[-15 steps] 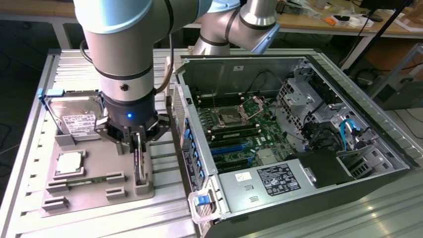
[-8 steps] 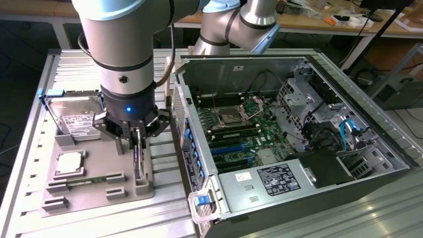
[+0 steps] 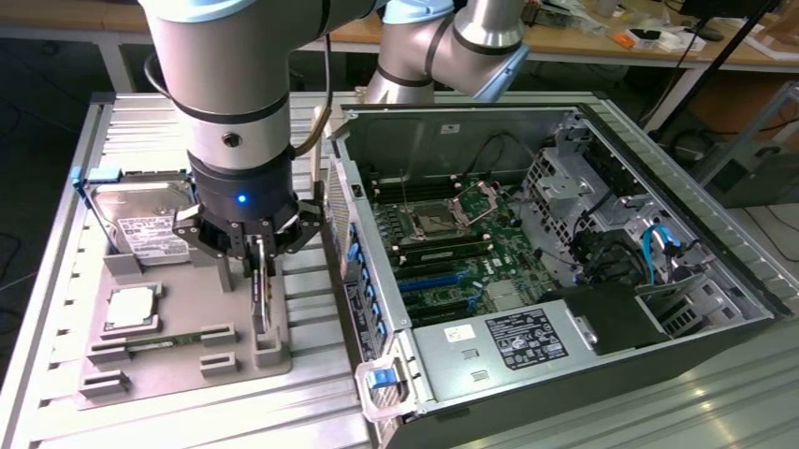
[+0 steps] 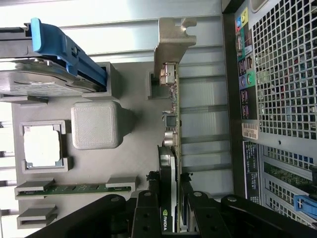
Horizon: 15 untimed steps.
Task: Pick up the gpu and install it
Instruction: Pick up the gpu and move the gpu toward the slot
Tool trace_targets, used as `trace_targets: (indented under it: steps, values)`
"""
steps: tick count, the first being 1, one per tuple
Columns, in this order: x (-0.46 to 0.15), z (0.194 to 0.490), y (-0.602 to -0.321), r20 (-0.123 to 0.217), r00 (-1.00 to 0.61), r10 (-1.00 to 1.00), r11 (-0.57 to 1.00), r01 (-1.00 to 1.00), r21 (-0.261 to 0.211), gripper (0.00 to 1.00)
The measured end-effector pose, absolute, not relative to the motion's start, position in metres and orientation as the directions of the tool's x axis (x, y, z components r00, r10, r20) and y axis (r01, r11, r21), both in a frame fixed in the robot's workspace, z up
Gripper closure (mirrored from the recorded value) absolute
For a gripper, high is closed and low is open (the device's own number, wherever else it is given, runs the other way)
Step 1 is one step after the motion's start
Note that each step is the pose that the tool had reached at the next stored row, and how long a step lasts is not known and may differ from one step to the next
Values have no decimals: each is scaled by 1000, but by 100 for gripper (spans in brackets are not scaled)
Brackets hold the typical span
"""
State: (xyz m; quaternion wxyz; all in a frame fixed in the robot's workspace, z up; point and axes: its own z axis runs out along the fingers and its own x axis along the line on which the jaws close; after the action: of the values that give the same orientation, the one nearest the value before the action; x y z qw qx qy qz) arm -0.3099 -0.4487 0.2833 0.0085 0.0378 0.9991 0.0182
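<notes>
Both fingers (image 4: pixel 146 203) of the tool (image 4: pixel 168 186) clamp the upright gpu (image 4: pixel 171 124).

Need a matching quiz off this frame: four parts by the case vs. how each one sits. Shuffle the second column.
Things:
1. gpu
2. hard drive
3. processor
4. RAM stick

States:
A. lying flat, square, silver
B. standing on edge, gripped by the end effector
C. propped up at a slant, white label showing
D. standing on edge in holders, long green strip

Pairs: 1-B, 2-C, 3-A, 4-D
</notes>
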Motion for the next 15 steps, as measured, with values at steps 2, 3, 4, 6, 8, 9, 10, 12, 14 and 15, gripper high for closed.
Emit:
trace_targets:
  steps: [2,3,4,6,8,9,10,12,14,15]
  values:
    - [-310,283,-449,-16,-997,76,996,75,37,73]
    - [-310,283,-449,-16,-997,76,996,75,37,73]
    - [-310,283,-449,-16,-997,76,996,75,37,73]
    - [-310,283,-449,-16,-997,76,996,75,37,73]
    - [-310,283,-449,-16,-997,76,996,75,37,73]
    - [-310,284,-449,-15,-997,76,996,75,37,73]
    - [-310,284,-449,-15,-997,76,996,75,37,73]
    - [-310,286,-449,-16,-997,76,996,75,37,73]
    - [-310,289,-449,-16,-997,76,996,75,37,73]
    - [-310,290,-449,-16,-997,76,996,75,37,73]
